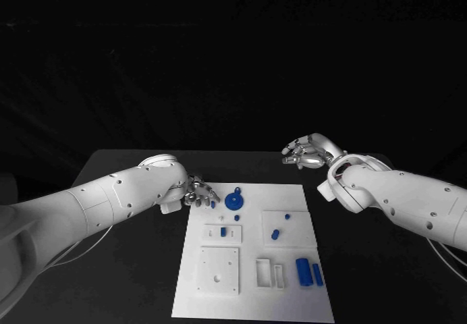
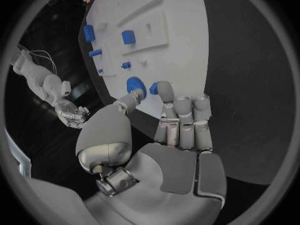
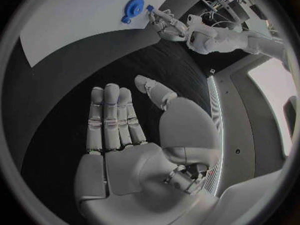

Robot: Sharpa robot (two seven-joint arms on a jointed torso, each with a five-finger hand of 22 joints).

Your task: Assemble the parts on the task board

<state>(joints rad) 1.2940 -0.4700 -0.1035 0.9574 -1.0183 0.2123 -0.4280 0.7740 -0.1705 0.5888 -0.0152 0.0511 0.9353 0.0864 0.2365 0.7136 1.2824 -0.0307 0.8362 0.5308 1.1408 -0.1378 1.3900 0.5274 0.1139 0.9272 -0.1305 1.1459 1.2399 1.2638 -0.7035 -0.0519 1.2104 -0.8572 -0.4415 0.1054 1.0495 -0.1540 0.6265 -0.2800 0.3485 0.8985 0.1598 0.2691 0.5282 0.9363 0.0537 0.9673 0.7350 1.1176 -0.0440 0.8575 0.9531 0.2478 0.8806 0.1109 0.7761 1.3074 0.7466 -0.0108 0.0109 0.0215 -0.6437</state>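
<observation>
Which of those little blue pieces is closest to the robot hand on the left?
The small blue piece at the left robot hand's fingertips, on the task board's far left corner. The round blue disc lies just beside it; the rest sit nearer the robot.

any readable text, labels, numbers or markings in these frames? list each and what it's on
None readable. The white task board, its small blue parts, the blue disc-shaped part and both white arms carry no legible print. The left hand and right hand show no markings either.
</observation>
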